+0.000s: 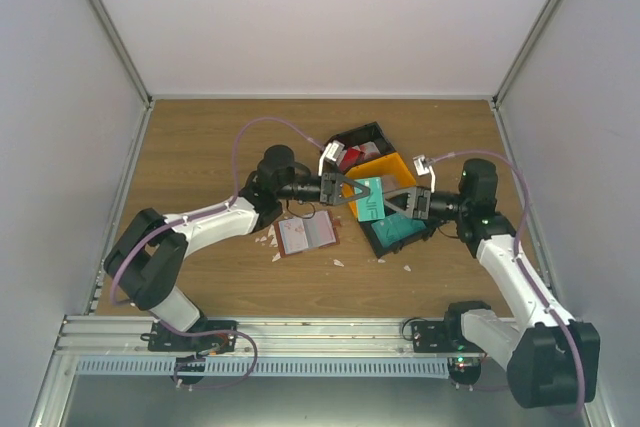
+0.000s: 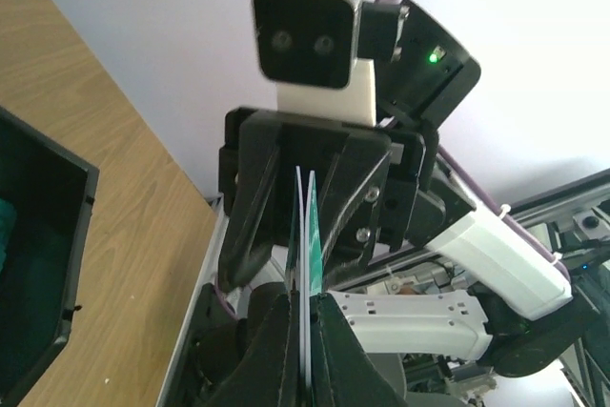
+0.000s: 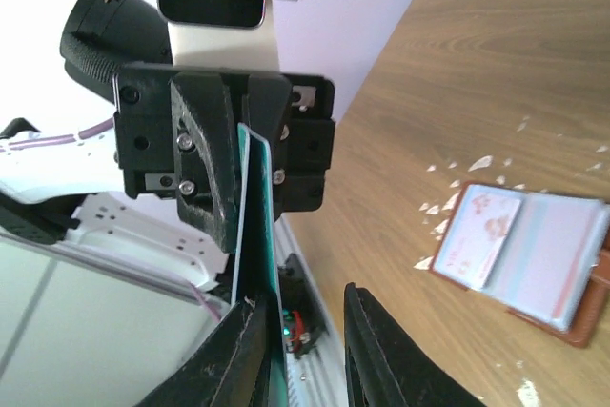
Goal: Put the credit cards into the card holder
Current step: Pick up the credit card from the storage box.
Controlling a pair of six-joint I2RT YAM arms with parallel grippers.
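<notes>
The left hand (image 2: 305,304) is closed flat on the thin teal plastic card (image 2: 305,226), which lies about flat in the air between both hands, near the orange plastic bin (image 1: 388,167). The right hand (image 3: 303,307) keeps its black fingers a little apart, and the card lies against only one of them. The brown leather card holder (image 3: 538,269) lies open on the wood-grain bench (image 1: 200,147). A pale pinkish card (image 3: 488,240) is on its blue-grey side, and small white scraps (image 3: 481,164) lie around it.

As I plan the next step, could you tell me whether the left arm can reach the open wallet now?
Probably yes: the wallet lies open right by the left gripper, unobstructed, though the right gripper straddles its teal card.
</notes>
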